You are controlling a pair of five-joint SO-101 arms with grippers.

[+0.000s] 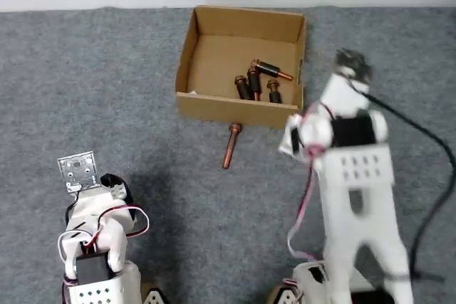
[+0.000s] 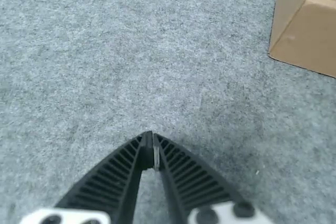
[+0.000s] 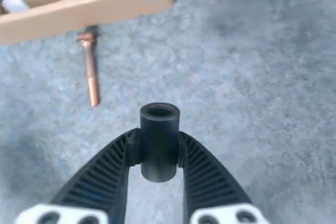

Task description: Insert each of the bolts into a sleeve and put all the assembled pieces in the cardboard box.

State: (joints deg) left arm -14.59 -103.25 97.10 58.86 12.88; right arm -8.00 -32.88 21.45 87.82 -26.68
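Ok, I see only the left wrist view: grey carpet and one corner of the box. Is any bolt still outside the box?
Observer: Yes, one bare bolt lies on the carpet just before the cardboard box.
Operator: Where is its sleeve?
Observer: The right gripper is shut on a black sleeve, holding it upright.
Operator: And inside the box?
Observer: Several assembled pieces lie near its right wall in the high view.

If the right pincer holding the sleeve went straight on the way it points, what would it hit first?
Probably bare carpet, since the right pincer tilts downward. Travelling level, it would likely reach the cardboard box near its corner; the loose bolt lies off that line. Depth is unclear.
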